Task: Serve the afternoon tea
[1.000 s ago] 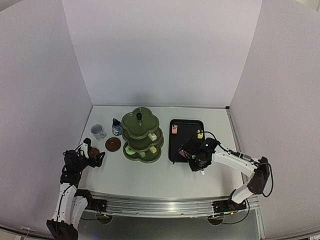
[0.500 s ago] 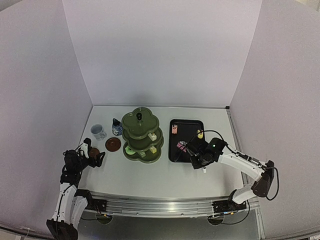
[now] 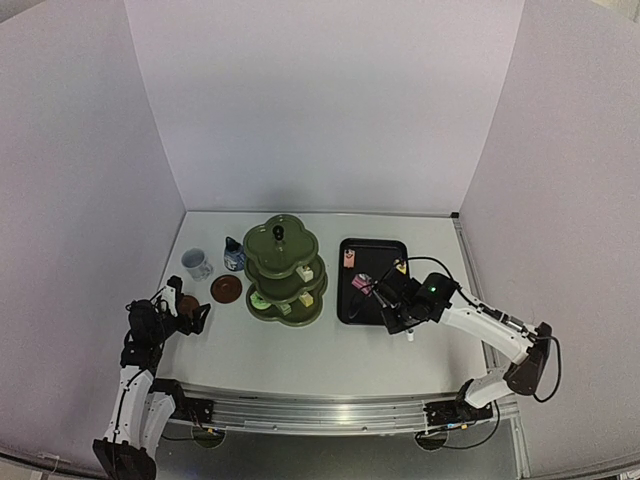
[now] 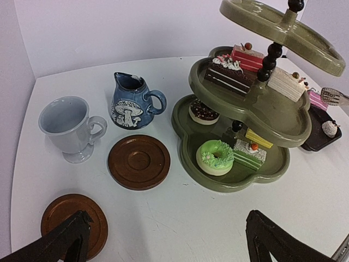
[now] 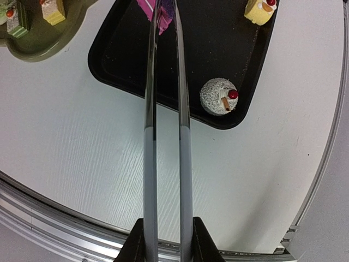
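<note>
The dark green three-tier stand (image 3: 283, 270) (image 4: 245, 117) carries several tiny cakes on its lower two tiers. Left of it stand the white mug (image 3: 196, 264) (image 4: 68, 128), the blue-and-white pot (image 3: 234, 255) (image 4: 131, 101) and two brown coasters (image 3: 226, 288) (image 4: 138, 161), (image 4: 68, 224). My left gripper (image 3: 190, 316) (image 4: 166, 248) hangs open and empty, its left finger over the nearer coaster. My right gripper (image 3: 395, 305) (image 5: 166, 234) is shut on the metal tongs (image 5: 163, 125), whose tips pinch a pink cake (image 3: 360, 283) (image 5: 162, 13) above the tray.
The black tray (image 3: 345, 300) (image 5: 120, 65) lies right of the stand. It holds a white round cake with a cherry (image 5: 219, 95), a yellow cake (image 3: 399, 268) (image 5: 260, 10) and a pink-orange one (image 3: 349, 258). The table's metal front rail (image 5: 65, 229) runs close below the right gripper.
The right arm has drawn back to the right, and the tongs now hold the pink cake up over the tray's left half. The left arm has not moved.
</note>
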Robot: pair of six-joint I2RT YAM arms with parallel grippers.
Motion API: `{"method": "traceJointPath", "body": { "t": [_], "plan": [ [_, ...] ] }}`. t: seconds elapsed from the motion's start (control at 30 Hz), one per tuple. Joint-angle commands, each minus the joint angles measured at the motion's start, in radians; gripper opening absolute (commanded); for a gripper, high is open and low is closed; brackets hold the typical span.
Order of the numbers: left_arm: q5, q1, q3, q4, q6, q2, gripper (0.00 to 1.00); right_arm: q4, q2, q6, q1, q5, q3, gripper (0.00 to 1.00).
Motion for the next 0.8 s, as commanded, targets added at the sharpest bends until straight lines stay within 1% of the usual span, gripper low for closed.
{"method": "traceJointPath", "body": {
  "t": [0.0,0.23,0.37,0.47,0.6,0.77],
  "plan": [
    [0.006,0.003,0.019,0.004,0.008,0.003,1.0,0.0,-0.017,-0.048,0.032,0.047,0.09,0.0],
    [0.0,0.003,0.017,0.008,0.008,0.003,1.0,-0.115,-0.022,-0.069,0.145,0.141,0.177,0.0],
    [-0.002,0.003,0.017,0.008,0.009,0.004,1.0,-0.135,-0.036,-0.078,0.201,0.164,0.219,0.0],
    [-0.005,0.003,0.016,0.007,0.011,0.005,1.0,-0.136,-0.055,-0.103,0.255,0.149,0.24,0.0],
    [-0.006,0.004,0.016,0.005,0.012,0.0,1.0,-0.132,-0.066,-0.132,0.3,0.084,0.246,0.0],
    [-0.006,0.003,0.015,0.003,0.016,0.004,1.0,-0.089,-0.021,-0.185,0.356,0.042,0.307,0.0]
  ]
}}
